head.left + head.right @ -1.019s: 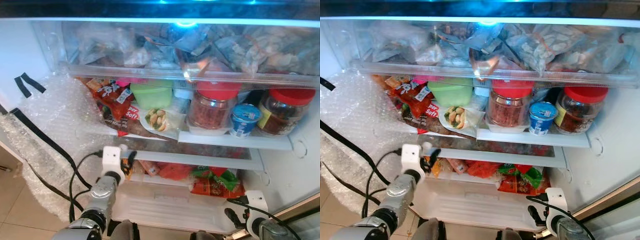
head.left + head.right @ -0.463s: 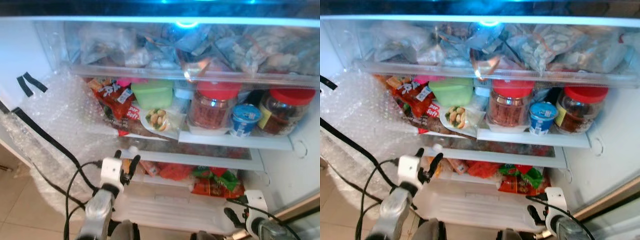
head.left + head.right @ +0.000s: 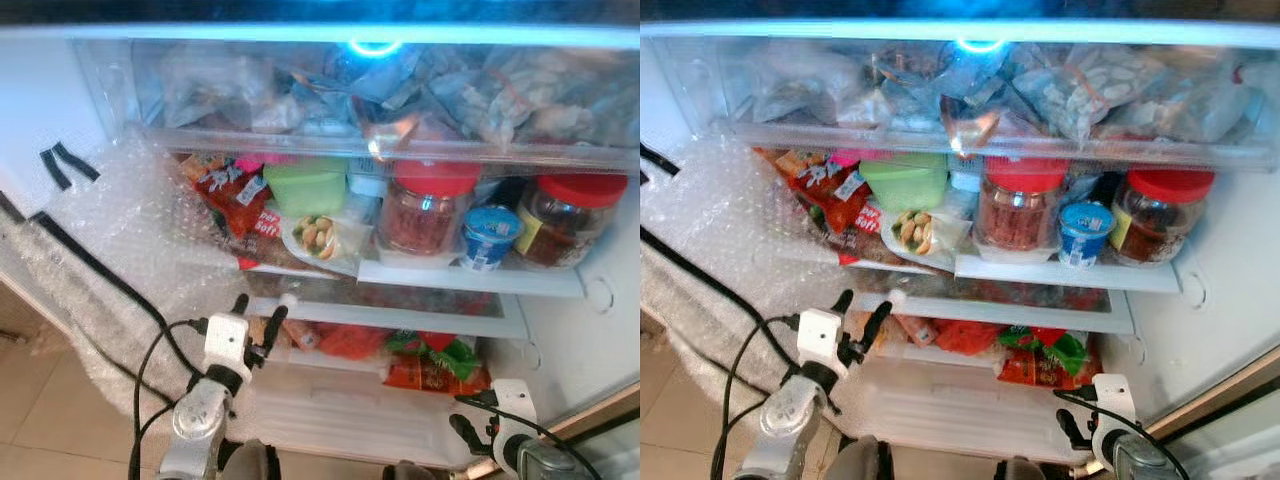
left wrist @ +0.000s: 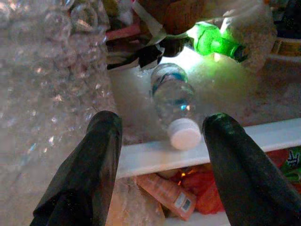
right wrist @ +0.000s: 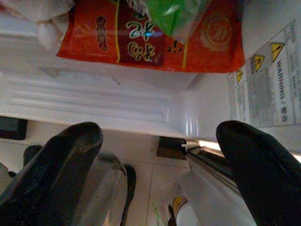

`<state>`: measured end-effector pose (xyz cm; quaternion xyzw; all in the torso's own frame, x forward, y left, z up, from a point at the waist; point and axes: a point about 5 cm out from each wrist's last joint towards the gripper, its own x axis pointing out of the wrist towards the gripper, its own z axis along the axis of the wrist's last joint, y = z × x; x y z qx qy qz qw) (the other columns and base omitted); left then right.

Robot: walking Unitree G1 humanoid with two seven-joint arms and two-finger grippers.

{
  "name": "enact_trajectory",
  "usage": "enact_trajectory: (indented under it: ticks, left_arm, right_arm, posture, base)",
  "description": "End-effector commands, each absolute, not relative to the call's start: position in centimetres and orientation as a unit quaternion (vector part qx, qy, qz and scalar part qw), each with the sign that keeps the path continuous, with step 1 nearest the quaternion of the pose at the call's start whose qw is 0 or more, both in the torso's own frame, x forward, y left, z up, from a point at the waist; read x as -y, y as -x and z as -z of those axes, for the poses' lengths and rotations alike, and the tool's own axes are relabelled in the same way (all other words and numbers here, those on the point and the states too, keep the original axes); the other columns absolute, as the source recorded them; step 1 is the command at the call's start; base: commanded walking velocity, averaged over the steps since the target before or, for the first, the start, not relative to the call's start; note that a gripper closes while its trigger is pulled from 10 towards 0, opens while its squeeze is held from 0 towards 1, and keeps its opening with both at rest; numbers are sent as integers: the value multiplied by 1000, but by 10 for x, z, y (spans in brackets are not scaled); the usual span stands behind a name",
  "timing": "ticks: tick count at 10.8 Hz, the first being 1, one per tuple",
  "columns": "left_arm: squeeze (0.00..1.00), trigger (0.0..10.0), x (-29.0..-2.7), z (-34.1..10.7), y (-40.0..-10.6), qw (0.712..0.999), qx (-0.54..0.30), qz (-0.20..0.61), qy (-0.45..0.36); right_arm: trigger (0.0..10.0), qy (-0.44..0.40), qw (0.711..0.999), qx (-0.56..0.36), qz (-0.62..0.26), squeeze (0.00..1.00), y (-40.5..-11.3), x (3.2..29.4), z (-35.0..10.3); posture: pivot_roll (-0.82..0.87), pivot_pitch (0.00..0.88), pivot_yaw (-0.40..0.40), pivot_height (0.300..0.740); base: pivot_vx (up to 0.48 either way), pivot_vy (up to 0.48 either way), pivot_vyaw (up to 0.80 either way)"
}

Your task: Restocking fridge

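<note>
Left wrist view: clear plastic bottle (image 4: 175, 101) with a white cap lies on its side at the front left of the fridge's middle shelf (image 3: 470, 279), cap toward the left gripper (image 3: 256, 316). That gripper has backed off from the shelf edge over the last second, fingers spread, empty; bottle looks placed, so this item seems done. Crinkly bubble wrap (image 3: 130, 230) pads the left wall. Glass jars with red lids (image 3: 425, 208), a blue yogurt cup (image 3: 486, 238) and a soft green tub (image 3: 303, 187) sit further right. Right gripper (image 3: 472, 437) hangs low, spread, idle.
</note>
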<state>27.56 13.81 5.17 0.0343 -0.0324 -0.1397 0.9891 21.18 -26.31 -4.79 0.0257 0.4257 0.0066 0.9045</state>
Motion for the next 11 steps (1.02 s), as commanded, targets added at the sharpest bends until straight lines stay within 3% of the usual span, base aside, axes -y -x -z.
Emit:
enact_trajectory:
  ticks: [1,11]
  left_arm:
    - [0,10000,-138,-51,-275,989,23,141,-33]
    - [0,10000,-138,-52,-274,989,11,141,-33]
  right_arm:
    - [10000,-33,903,-429,-2,0,-209,262,50]
    - [10000,-38,902,-429,-3,0,-209,262,50]
  posture:
    - [-54,47,28,650]
    - [-56,49,28,650]
  base:
    - [-262,0,0]
    - [-257,0,0]
